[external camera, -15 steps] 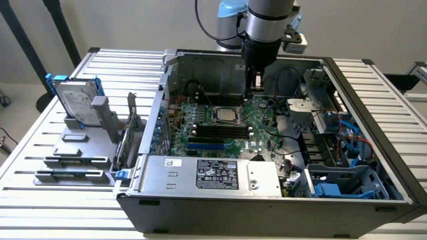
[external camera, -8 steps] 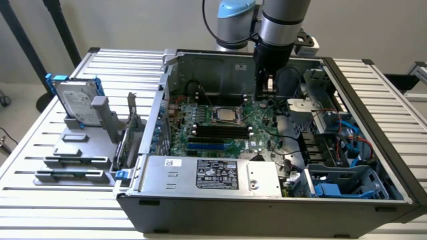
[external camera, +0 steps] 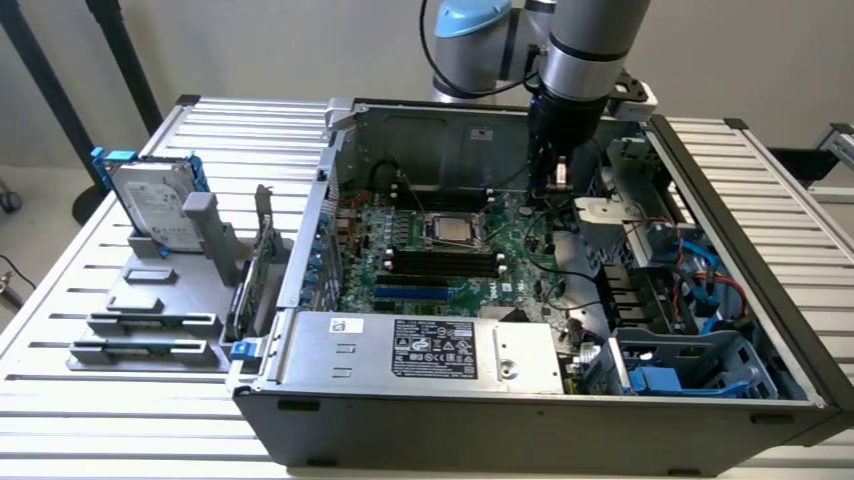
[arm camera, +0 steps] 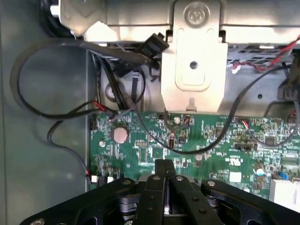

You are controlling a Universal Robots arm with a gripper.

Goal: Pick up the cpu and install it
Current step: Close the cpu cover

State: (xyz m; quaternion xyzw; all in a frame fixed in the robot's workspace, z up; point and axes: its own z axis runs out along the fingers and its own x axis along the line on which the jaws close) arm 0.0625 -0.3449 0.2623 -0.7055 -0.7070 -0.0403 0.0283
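— Where's the cpu?
— Centre of the exterior frame. It lies flat in its socket on the motherboard, inside the computer case.
— And the gripper?
— Just above the chip and toward the exterior view's right, low over the board, fingers pressed together on nothing.
— What's left?
— Little, I'd judge. The chip looks placed, but I can't tell whether it's latched.

We record the arm pointing straight down, wrist vertical; gripper has its 2 fingers pressed together.
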